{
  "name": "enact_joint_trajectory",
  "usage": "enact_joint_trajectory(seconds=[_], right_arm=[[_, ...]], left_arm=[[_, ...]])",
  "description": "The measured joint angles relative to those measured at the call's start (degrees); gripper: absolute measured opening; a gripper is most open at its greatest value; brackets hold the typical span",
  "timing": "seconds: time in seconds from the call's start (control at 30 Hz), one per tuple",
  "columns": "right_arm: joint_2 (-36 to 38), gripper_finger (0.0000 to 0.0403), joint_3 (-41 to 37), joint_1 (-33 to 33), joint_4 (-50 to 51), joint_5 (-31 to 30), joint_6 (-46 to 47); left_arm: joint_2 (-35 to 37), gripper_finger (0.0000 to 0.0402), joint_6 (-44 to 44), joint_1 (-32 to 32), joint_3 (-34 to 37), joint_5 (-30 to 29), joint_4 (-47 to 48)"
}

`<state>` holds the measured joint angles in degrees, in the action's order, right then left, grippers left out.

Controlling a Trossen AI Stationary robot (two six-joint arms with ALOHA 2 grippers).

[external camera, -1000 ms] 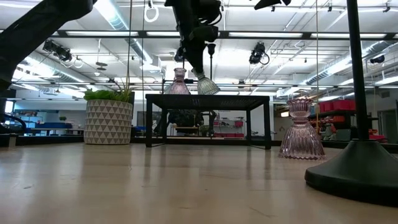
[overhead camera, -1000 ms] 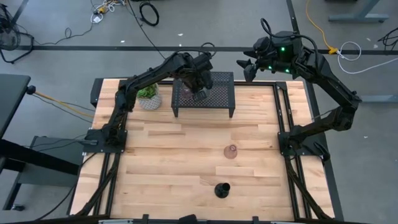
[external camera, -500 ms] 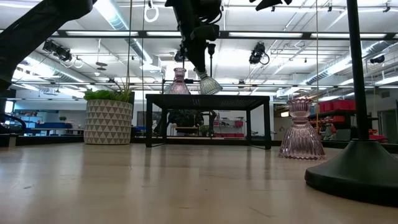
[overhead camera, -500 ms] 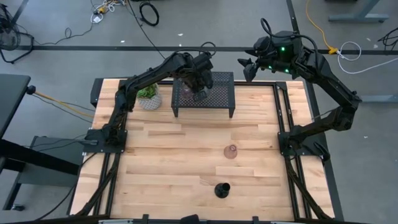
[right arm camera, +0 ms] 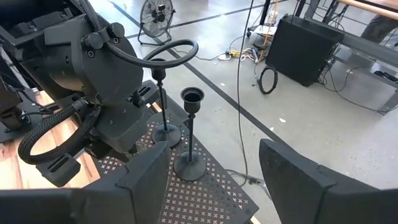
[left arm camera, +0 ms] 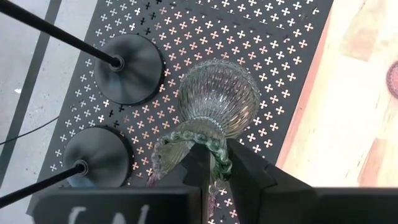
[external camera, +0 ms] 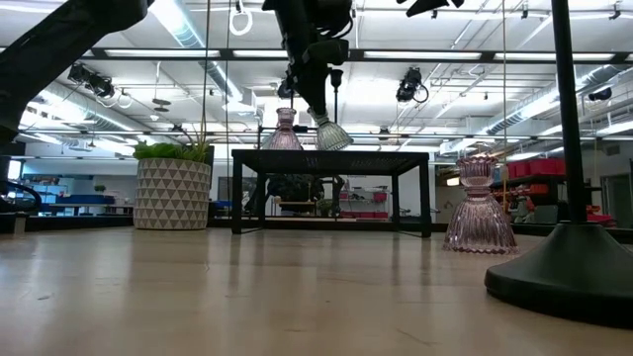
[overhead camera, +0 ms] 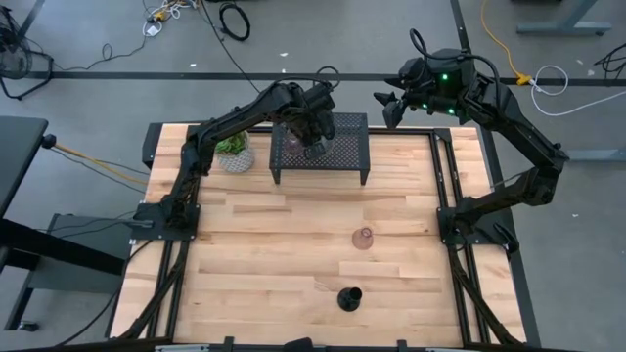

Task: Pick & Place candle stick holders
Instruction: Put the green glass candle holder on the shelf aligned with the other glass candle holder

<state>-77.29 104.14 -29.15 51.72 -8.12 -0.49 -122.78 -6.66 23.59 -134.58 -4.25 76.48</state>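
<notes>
Olive glass is clamped between the fingers of the left hand (left arm camera: 211,165): the olive cup (left arm camera: 214,102) is held tilted just above the black mesh rack (overhead camera: 342,147), beside 2 black stems (left arm camera: 127,68) already standing on it. Compared with 1 second ago, the cup has stayed at about the same height above the mesh and hardly shifted in the last half second, so the placing is judged to be nearly done, with release as the next step. 1 pink cup (external camera: 285,131) is seen on the rack in the low view. Left on the wooden surface (overhead camera: 254,274) are another pink cup (overhead camera: 363,238) and 1 black stem (overhead camera: 349,296). The right hand (overhead camera: 386,106) is held high beyond the rack's far corner, its fingers spread apart and empty.
</notes>
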Motion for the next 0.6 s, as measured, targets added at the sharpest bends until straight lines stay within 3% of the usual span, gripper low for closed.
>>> enact_joint_trajectory(seconds=[0.37, 0.6], right_arm=[[0.0, 0.0249, 0.0, 0.0, 0.0, 0.0, 0.0], [0.0, 0.0249, 0.0, 0.0, 0.0, 0.0, 0.0]], left_arm=[[0.0, 0.0112, 1.1, 0.0, 0.0, 0.0, -0.1], [0.0, 0.0123, 1.5, -0.1, 0.0, 0.0, -1.5]])
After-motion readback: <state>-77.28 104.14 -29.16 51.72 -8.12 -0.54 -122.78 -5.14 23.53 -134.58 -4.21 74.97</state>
